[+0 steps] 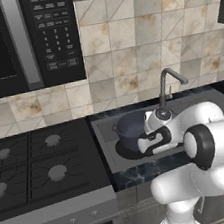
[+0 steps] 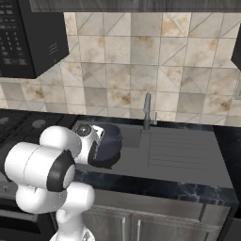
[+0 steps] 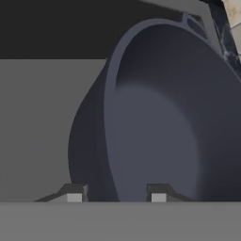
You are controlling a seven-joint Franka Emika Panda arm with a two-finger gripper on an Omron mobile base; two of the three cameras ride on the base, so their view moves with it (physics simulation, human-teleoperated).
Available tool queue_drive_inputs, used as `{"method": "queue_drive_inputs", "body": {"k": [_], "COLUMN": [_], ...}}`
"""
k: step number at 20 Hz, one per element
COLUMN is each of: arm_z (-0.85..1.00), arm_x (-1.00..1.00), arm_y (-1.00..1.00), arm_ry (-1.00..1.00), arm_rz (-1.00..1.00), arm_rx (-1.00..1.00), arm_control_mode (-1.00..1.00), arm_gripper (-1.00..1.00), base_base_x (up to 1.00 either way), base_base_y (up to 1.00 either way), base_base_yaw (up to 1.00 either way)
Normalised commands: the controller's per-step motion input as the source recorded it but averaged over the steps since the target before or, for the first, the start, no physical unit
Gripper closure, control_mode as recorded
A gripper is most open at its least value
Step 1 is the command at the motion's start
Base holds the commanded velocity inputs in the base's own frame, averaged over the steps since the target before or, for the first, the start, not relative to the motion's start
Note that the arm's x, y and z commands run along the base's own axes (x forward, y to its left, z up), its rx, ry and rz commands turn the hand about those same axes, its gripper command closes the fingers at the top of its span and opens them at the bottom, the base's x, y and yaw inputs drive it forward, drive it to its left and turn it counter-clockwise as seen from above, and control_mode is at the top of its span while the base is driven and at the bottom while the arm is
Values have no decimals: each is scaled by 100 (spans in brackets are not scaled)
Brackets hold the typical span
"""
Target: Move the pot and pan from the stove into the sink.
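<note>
Left base view: the pot (image 1: 129, 127) sits in the left part of the sink (image 1: 104, 135), on top of the black pan (image 1: 126, 152), close to the basin's left wall. The stove (image 1: 41, 167) lies left of the sink with all four burners bare. The faucet (image 1: 168, 83) rises at the far rim.

Right base view: the pot (image 2: 109, 139) stands at the sink's (image 2: 183, 155) left end; the basin floor to its right lies open up to the dark bench (image 2: 160, 188) rim.

Hand view: the gripper (image 3: 115, 195) is open astride the pot's (image 3: 155, 122) rim, one finger outside the wall, one inside. The pot holds nothing.
</note>
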Motion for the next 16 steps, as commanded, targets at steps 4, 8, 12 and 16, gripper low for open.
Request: {"method": "queue_drive_inputs", "body": {"k": [4,8,12,16], "arm_z": [-12,0,0,3], "arm_x": [7,0,0,0], "arm_y": [0,0,0,0], "arm_ry": [-1,0,0,0], "arm_rz": [0,0,0,0], "arm_rx": [0,0,0,0], "arm_control_mode": [-100,-100,-100,-100], "arm_gripper": [100,100,-100,-100], "base_base_x": [0,0,0,0], "base_base_y": [0,0,0,0], "base_base_yaw": [0,0,0,0]}}
